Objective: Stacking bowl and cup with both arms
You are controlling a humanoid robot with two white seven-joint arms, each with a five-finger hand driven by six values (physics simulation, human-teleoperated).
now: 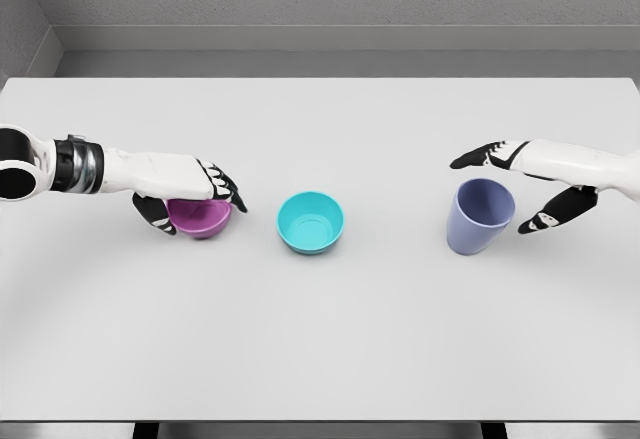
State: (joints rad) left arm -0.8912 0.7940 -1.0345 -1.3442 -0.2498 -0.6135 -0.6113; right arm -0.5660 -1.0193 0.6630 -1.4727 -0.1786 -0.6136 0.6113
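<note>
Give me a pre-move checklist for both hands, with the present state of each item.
1. Left hand on the purple bowl: fingers over its rim, ok.
2. Purple bowl lifted off the table: no.
3. Right hand closed on the blue cup: not ok, fingers spread beside it.
4. Blue cup upright: ok.
5. Teal bowl open side up, nothing in it: ok.
6. Teal bowl apart from both hands: ok.
</note>
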